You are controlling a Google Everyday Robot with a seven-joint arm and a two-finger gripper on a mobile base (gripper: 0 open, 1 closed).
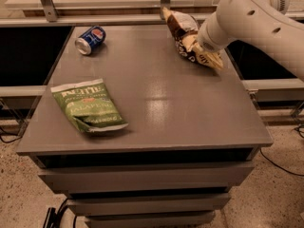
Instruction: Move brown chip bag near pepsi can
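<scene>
The brown chip bag (pixel 183 30) is crumpled at the far right of the grey table (pixel 156 103). My gripper (pixel 198 45) is at the bag's right side, at the end of the white arm (pixel 256 18), and it is mostly hidden by the wrist and the bag. The pepsi can (pixel 90 40) is blue with a round logo. It lies on its side at the far left corner, well away from the bag.
A green jalapeño chip bag (pixel 88 106) lies flat at the front left of the table. A rail with metal posts (pixel 47 4) runs behind the far edge. The table drops off to the floor at the front and on both sides.
</scene>
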